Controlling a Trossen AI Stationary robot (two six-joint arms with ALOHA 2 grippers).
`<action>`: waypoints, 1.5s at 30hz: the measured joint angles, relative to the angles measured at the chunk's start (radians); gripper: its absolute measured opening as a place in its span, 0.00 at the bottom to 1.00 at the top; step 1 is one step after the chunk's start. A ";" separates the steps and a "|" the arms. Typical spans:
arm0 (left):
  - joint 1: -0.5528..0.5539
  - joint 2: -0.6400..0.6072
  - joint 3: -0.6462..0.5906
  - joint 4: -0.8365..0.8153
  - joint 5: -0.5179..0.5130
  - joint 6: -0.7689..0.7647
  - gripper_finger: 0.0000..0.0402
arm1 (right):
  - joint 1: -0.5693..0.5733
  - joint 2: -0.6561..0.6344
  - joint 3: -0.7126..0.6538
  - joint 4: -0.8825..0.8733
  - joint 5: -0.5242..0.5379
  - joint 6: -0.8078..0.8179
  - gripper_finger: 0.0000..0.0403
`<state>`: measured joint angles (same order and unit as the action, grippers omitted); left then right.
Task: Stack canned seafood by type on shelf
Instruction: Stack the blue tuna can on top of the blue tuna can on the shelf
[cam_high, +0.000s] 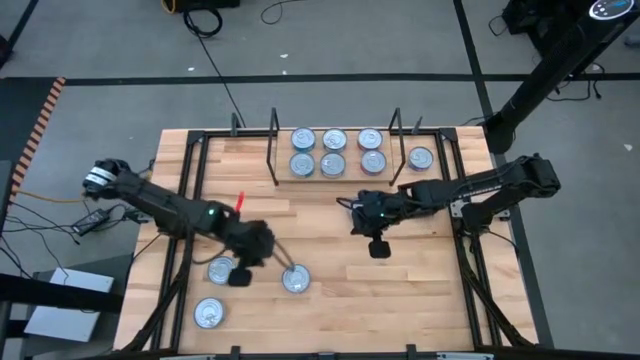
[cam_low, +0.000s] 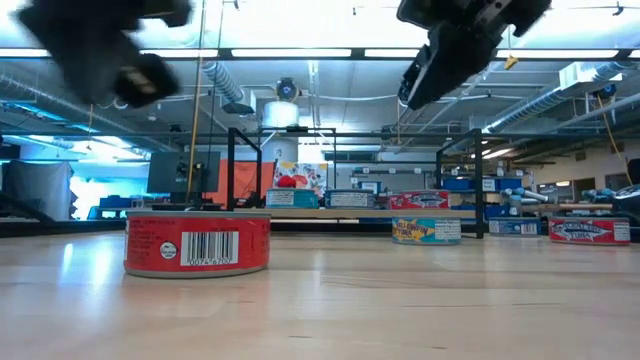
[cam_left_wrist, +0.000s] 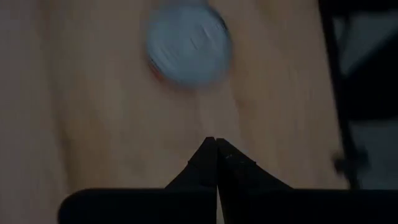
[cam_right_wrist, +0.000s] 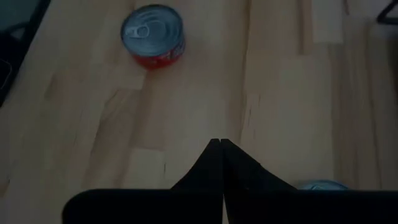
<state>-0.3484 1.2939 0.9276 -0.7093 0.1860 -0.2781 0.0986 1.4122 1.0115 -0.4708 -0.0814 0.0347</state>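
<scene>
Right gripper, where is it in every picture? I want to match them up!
High view: the right gripper is right of the middle, over bare wood, shut.
Low view: up in the top right, hanging above the table.
Left wrist view: not in it.
Right wrist view: its own two dark fingers meet at the bottom middle.
Shared landmark: the light wooden table shows in all four pictures.

We're in a robotics lab or workshop: long ceiling light strips (cam_low: 300, 52) and exposed ducting (cam_low: 222, 82) run overhead in the low view. Upper part of the high view, black cables (cam_high: 215, 45) trail across grey floor (cam_high: 100, 40); a wooden worktable (cam_high: 330, 310) fills centre frame.
</scene>
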 joint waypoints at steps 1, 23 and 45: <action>-0.023 -0.001 0.000 -0.046 0.021 -0.010 0.00 | -0.002 -0.001 0.000 0.010 0.000 0.023 0.00; -0.137 -0.052 -0.160 -0.216 0.014 0.242 0.00 | 0.111 0.010 0.000 0.142 0.211 0.260 0.01; -0.008 -0.039 -0.190 -0.199 -0.017 0.247 0.18 | 0.135 0.010 0.000 0.149 0.192 0.268 0.01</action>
<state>-0.3563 1.2549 0.7376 -0.9086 0.1693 -0.0311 0.2333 1.4220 1.0119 -0.3222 0.1101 0.3024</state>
